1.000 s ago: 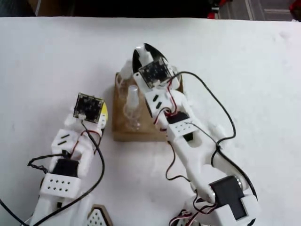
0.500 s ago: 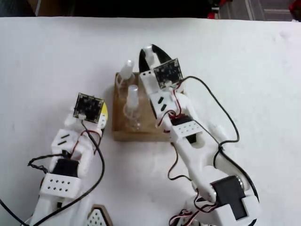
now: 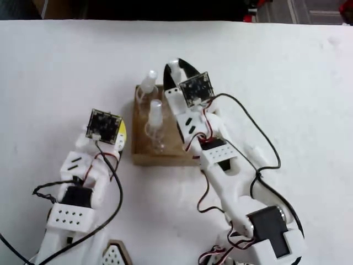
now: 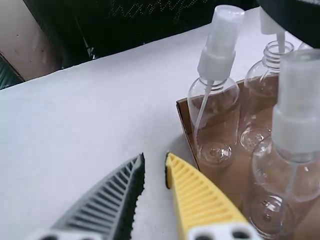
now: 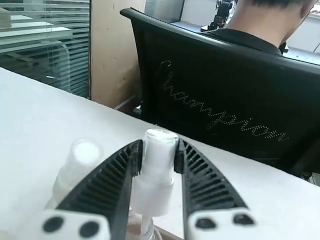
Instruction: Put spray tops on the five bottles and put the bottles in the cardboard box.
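Your right gripper (image 5: 159, 145), clamping a spray top (image 5: 160, 136), is over the far edge of the cardboard box (image 3: 144, 159); seat it next. Left gripper (image 4: 155, 167) narrow, empty.

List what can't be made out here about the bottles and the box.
Bottle count in the brown cardboard box: high view, the right arm covers its right side.
Whether the white plastic spray top held in the right pincer is seated on a bottle: right wrist view, the joint is cut off at the edge.
Nearest clear plastic bottle: left wrist view, blurred and cut by the edge.
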`<state>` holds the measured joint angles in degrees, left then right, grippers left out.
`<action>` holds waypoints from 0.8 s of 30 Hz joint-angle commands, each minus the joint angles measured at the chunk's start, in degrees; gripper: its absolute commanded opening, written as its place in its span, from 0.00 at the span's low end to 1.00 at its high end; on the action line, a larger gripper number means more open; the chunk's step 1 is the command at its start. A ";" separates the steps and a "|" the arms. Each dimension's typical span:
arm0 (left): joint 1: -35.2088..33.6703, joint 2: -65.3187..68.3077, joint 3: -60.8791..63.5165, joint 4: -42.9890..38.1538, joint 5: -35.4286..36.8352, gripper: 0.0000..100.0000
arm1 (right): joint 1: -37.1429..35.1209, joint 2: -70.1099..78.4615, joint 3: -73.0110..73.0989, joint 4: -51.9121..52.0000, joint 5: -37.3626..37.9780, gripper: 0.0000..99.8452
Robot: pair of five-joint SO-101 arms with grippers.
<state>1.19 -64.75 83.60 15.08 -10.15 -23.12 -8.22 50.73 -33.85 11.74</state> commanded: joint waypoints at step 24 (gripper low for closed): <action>0.40 0.22 -0.18 -0.97 -0.44 0.07 | -1.36 3.30 1.58 -4.53 -0.26 0.03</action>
<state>1.19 -64.75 83.60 15.08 -10.15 -23.30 -4.44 52.04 -37.19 11.74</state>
